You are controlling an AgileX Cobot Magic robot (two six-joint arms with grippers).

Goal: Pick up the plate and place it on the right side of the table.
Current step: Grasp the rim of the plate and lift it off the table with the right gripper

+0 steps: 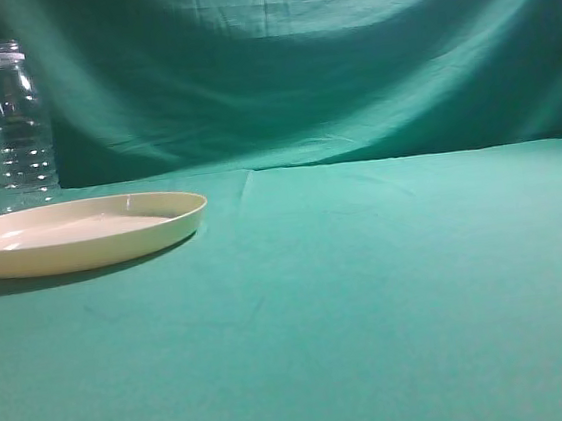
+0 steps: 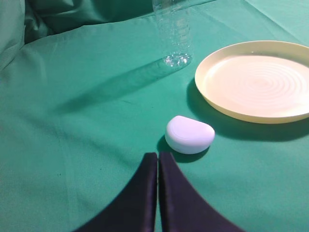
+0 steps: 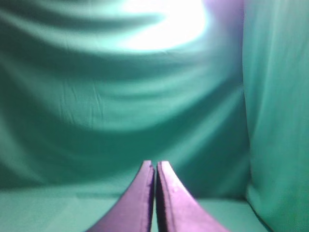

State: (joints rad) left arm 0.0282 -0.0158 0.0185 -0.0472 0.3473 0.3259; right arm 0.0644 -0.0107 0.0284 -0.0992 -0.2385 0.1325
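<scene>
The cream plate lies flat on the teal table at the left of the exterior view. In the left wrist view it sits at the upper right, well ahead and to the right of my left gripper, which is shut and empty. My right gripper is shut and empty and faces the draped green backdrop; the plate does not show in its view. Neither gripper shows in the exterior view.
A clear plastic bottle stands behind the plate at the far left; its base shows in the left wrist view. A small white rounded object lies on the cloth just ahead of my left gripper. The green backdrop hangs behind the table.
</scene>
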